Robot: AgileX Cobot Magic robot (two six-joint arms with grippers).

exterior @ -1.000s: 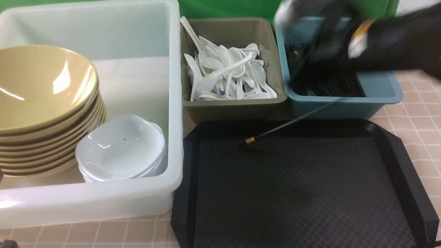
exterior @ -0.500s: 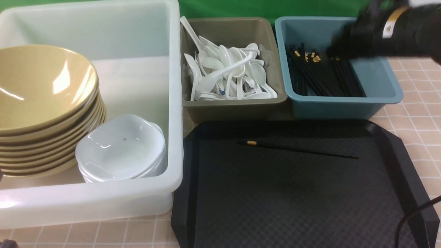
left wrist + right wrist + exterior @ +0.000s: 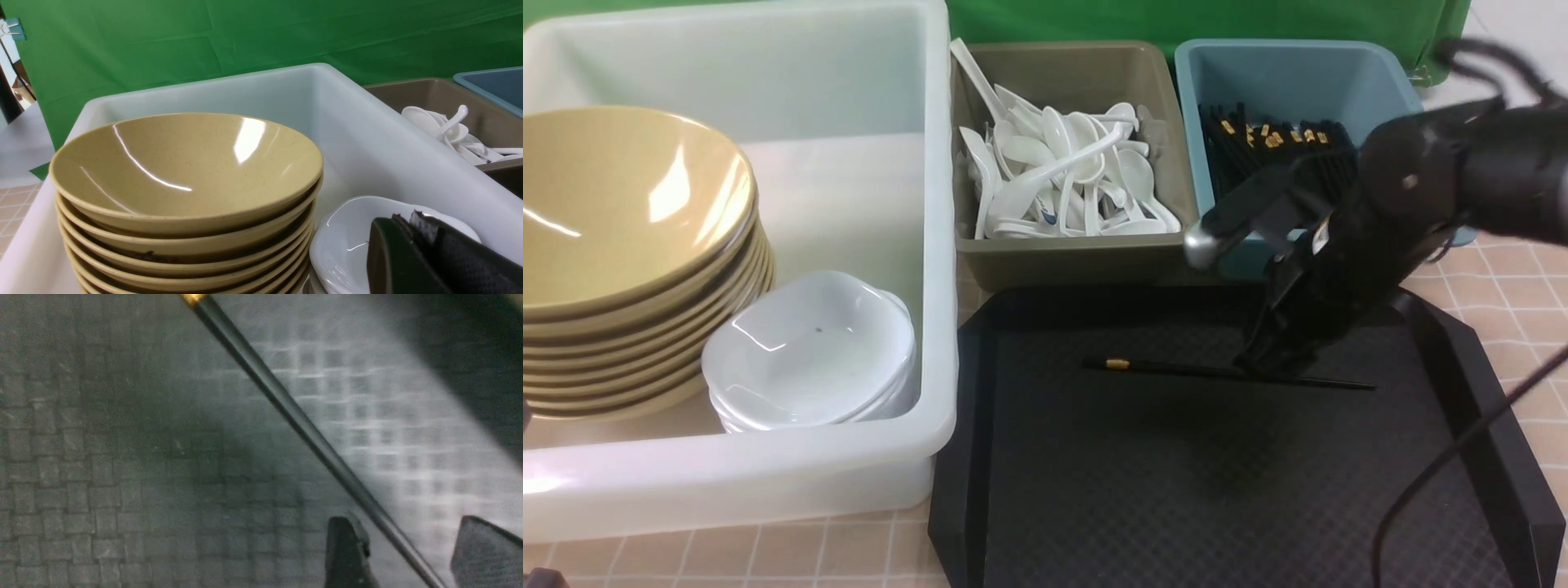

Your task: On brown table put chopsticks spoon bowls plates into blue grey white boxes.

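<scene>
Down from the blue box (image 3: pixel 1290 45), the right tool (image 3: pixel 1262 359) is straddling the dropped chopstick (image 3: pixel 1176 369) on the black tray (image 3: pixel 1176 490), jaws spread for retrieval; left tool (image 3: pixel 429 253) clenched.

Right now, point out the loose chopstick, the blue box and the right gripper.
loose chopstick (image 3: pixel 1176 369), front view, mid-shaft.
blue box (image 3: pixel 1290 72), front view, far inner wall.
right gripper (image 3: pixel 406 526), right wrist view, midway between fingertips.

On the worktop (image 3: pixel 1515 286), a large tub (image 3: pixel 727 482) stands at the left and holds stacked bowls (image 3: pixel 621 212), with stacked plates (image 3: pixel 809 351) to their right. To the tub's right stand a spoon tub (image 3: pixel 1078 261), then a chopstick tub (image 3: pixel 1290 73). In front of these two, a tray (image 3: pixel 1176 490) carries one chopstick (image 3: pixel 1176 368) lying crosswise, between the right gripper's (image 3: pixel 1270 363) fingers (image 3: pixel 347 551).
</scene>
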